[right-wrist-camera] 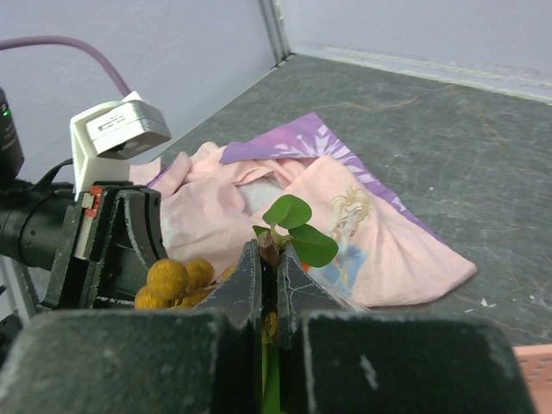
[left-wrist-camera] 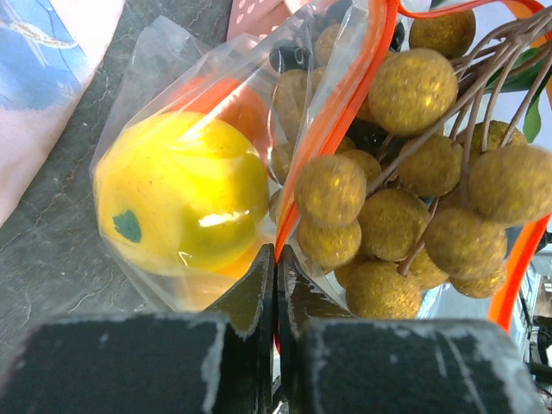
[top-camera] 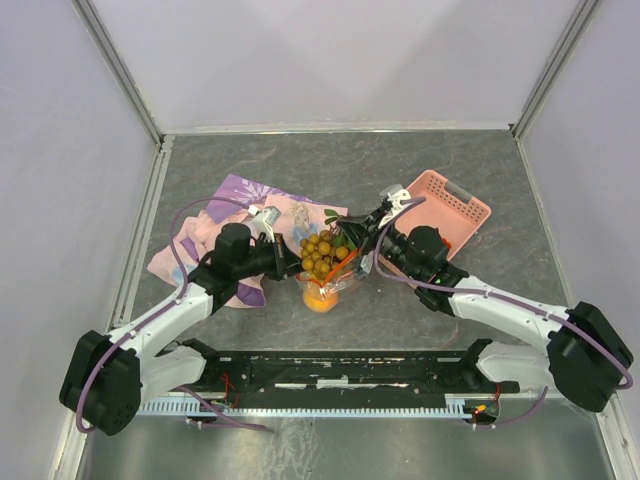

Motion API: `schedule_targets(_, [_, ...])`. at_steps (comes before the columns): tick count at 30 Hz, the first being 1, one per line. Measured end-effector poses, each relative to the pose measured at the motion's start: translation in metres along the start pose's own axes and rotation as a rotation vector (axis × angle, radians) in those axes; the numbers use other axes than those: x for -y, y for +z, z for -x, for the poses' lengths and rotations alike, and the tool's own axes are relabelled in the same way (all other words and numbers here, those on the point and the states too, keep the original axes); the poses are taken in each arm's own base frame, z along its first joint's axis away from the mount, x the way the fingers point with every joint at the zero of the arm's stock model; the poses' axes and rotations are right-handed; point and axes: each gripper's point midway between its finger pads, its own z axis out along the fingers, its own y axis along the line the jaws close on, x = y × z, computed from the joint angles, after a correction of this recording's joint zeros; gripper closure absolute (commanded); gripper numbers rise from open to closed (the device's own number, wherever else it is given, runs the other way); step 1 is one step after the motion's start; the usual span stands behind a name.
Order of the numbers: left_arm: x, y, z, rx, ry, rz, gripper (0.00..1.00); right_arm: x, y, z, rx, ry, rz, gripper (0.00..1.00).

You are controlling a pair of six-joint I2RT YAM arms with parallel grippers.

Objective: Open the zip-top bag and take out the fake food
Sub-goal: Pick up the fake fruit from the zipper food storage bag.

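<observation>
The zip-top bag (top-camera: 338,283) hangs in the middle of the tabletop (top-camera: 470,160), stretched between the two arms. The left gripper (left-wrist-camera: 275,252) is closed, pinching the bag's edge right at the orange zip strip (left-wrist-camera: 332,125). The right gripper (right-wrist-camera: 269,252) is closed too, with the green-leaved stem (right-wrist-camera: 297,228) of the longan bunch (left-wrist-camera: 414,198) caught between its jaws. Whether it also pinches the far side of the bag's mouth I cannot tell.

The bag's mouth gapes around the tan-brown longan bunch, which sits half out of it, the zip strip running along both sides. Lower in the bag, pressed against the clear plastic, lies a yellow fruit (left-wrist-camera: 181,203) with something orange behind it.

A pink and purple patterned cloth (top-camera: 240,195) lies crumpled on the tabletop under and behind the left arm. A pink perforated basket (top-camera: 470,210) stands on the tabletop just beyond the right arm.
</observation>
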Motion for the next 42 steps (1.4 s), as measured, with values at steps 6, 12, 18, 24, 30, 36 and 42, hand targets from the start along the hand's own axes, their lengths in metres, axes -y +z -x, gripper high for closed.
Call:
schedule_targets(6, [0.002, 0.0, 0.002, 0.003, 0.003, -0.003, 0.97, 0.003, -0.005, 0.004, 0.026, 0.018, -0.016, 0.98])
schedule_targets(12, [-0.001, -0.001, -0.001, -0.01, -0.008, 0.01, 0.97, -0.019, 0.012, 0.001, 0.071, 0.144, 0.123, 0.98])
schedule_targets(18, [-0.004, -0.002, -0.006, -0.028, -0.021, 0.026, 0.97, -0.025, 0.036, -0.013, 0.095, 0.326, 0.17, 0.98])
schedule_targets(24, [0.001, -0.007, 0.002, 0.009, -0.003, 0.025, 0.97, -0.034, 0.041, 0.01, 0.13, 0.343, 0.17, 0.98])
schedule_targets(30, [-0.002, -0.008, 0.008, 0.033, 0.004, 0.051, 0.97, -0.035, 0.034, 0.032, 0.153, 0.328, 0.145, 0.98])
schedule_targets(36, [-0.005, -0.01, 0.009, 0.029, -0.006, 0.082, 0.97, -0.036, 0.032, 0.049, 0.208, 0.389, 0.141, 0.98])
schedule_targets(42, [-0.002, -0.014, 0.015, 0.053, 0.002, 0.09, 0.97, -0.034, 0.032, 0.055, 0.231, 0.446, 0.126, 0.98])
